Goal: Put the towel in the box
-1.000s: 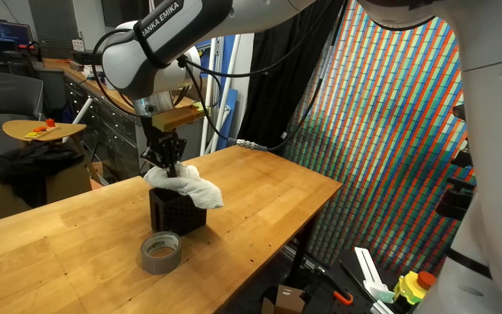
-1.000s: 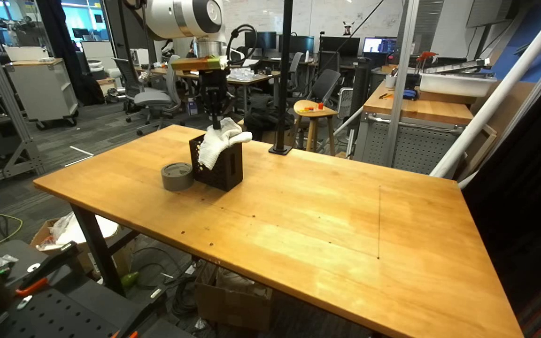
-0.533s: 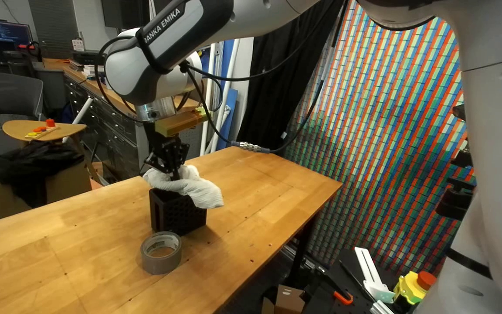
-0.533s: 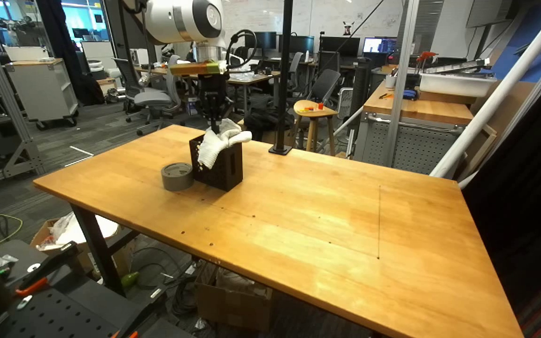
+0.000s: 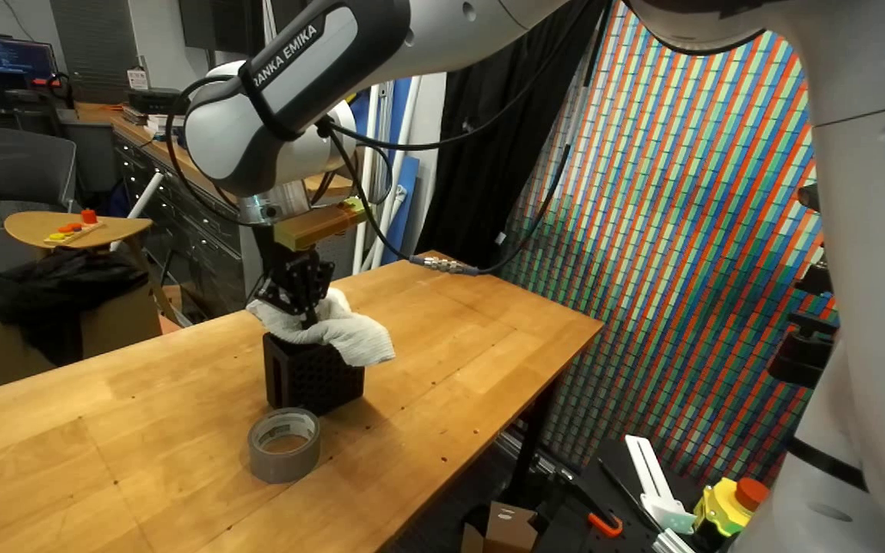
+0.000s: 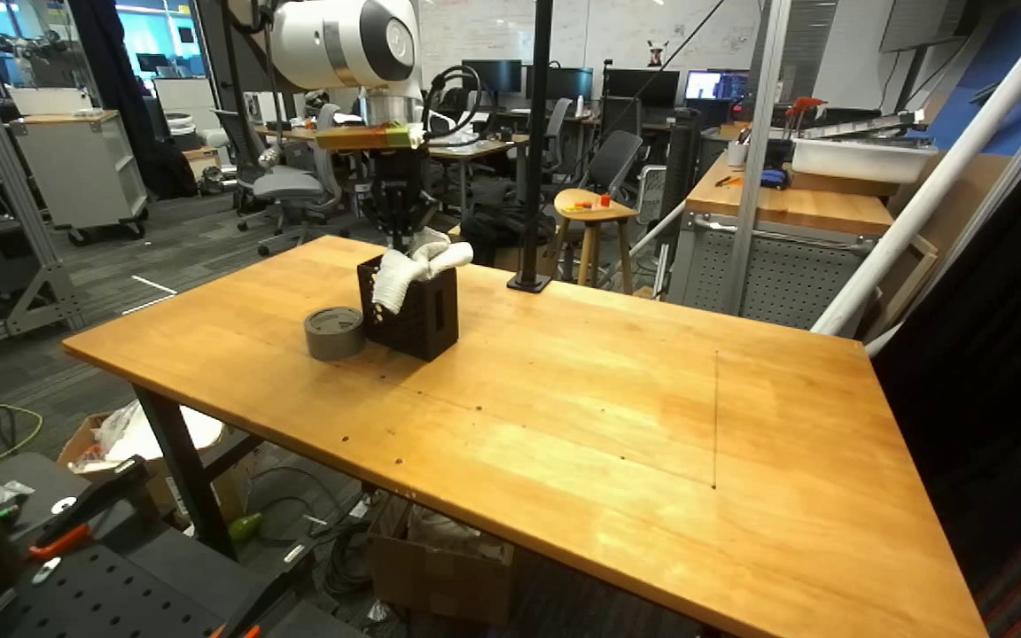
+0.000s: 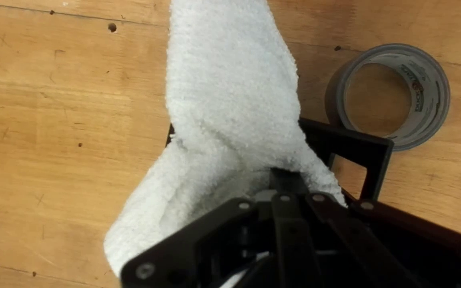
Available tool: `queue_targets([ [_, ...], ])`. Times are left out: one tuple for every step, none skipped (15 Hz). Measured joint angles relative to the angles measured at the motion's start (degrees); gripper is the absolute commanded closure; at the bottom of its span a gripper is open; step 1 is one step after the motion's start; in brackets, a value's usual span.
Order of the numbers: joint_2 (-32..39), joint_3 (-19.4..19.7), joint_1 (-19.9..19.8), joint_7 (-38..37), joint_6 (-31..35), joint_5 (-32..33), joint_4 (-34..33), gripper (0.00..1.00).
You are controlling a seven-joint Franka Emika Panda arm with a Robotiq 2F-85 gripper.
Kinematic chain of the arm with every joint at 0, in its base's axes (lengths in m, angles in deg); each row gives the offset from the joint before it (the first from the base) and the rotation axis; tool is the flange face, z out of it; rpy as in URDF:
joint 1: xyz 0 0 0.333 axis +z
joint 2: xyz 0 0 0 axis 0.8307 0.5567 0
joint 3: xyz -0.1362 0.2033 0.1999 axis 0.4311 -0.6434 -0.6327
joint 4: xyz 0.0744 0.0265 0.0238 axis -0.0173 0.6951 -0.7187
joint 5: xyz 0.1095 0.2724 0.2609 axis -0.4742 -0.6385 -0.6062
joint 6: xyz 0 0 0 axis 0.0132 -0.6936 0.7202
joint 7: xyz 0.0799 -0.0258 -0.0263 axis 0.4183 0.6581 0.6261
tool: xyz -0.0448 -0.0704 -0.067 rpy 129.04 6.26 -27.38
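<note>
The rumpled white towel (image 5: 358, 338) lies draped across the top of the black perforated box (image 5: 316, 382). One flap of it hangs over the box's side, as an exterior view of the towel (image 6: 393, 279) shows. My gripper (image 5: 309, 321) points down from above, its tips sunk in a hollow of the cloth. In the wrist view the fingers (image 7: 286, 182) are together, and no cloth shows pinched between them; the very tips are hidden. A corner of the box (image 7: 350, 138) with a square opening sticks out from under the towel there.
A grey tape roll (image 5: 286, 465) stands on the table close beside the box. Wooden table (image 6: 617, 372) surface surrounds both. A black upright post (image 6: 532, 195) rises at the table's far edge, a short way from the box. Cables hang along the arm.
The arm has come down a little, and the shut gripper has pressed further into the towel. The cloth's middle has dipped, and its hanging flap has drawn up slightly. Box and tape stayed put.
</note>
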Motion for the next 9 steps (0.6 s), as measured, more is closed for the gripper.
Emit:
queue_targets([
  [0.1,-0.1,0.0,0.0,0.3,-0.1,0.1,0.99],
  [0.3,-0.2,0.0,0.1,0.7,-0.3,0.1,0.99],
  [0.6,-0.3,0.0,0.2,1.1,-0.7,0.2,0.99],
  [1.0,-0.4,0.0,0.3,1.7,-1.2,0.4,0.99],
  [1.5,-0.6,0.0,0.5,2.2,-1.8,0.5,0.99],
  [2.0,-0.7,0.0,0.7,2.7,-2.4,0.6,0.99],
  [2.5,-0.7,0.0,0.9,3.2,-3.0,0.6,0.99],
  [3.0,-0.8,0.0,1.1,3.6,-3.6,0.7,0.99],
  [3.3,-0.8,0.0,1.3,4.0,-4.1,0.8,0.99],
])
